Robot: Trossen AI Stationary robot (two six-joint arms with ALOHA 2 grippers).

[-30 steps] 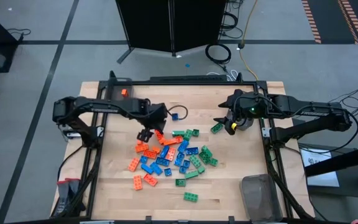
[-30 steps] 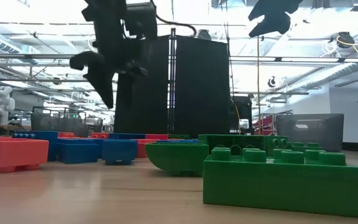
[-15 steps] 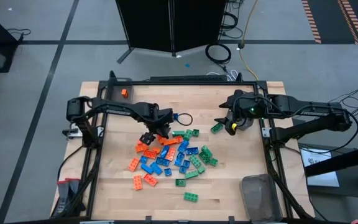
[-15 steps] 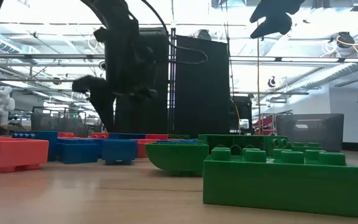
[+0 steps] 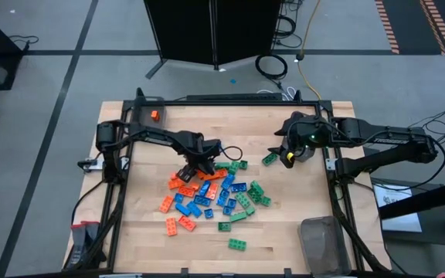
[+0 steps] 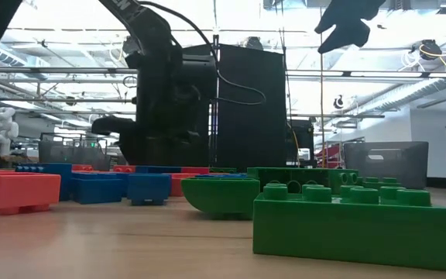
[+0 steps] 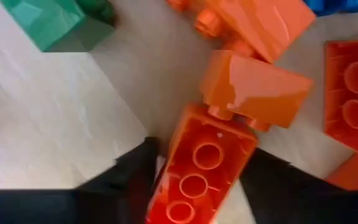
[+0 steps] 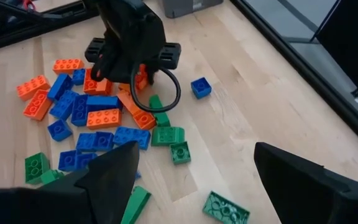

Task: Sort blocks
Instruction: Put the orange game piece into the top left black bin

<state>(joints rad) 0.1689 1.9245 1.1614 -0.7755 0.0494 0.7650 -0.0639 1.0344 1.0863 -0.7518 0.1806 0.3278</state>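
Now left gripper point(image 7: 194, 180) is down in the blocks point(image 5: 211, 193) mid-tabletop point(image 5: 284, 224), fingers pinching an orange brick point(image 7: 204, 165); right gripper point(image 5: 279, 151) hovers spread near a lone green brick point(image 5: 270, 160)

Light wooden bench point(image 5: 145, 232), dark frame along edges. Heap of orange, blue and green blocks point(image 5: 211, 193) at centre. Lone green block point(image 5: 237, 244) at 6 o'clock of heap, apart. Another green block point(image 5: 270, 159) at 2 o'clock of heap. Small blue block point(image 8: 200, 87) at 12 o'clock, just off heap. Small orange block point(image 5: 154, 115) near 11 o'clock corner. Translucent grey bin point(image 5: 321, 241) at 4 o'clock bench edge.
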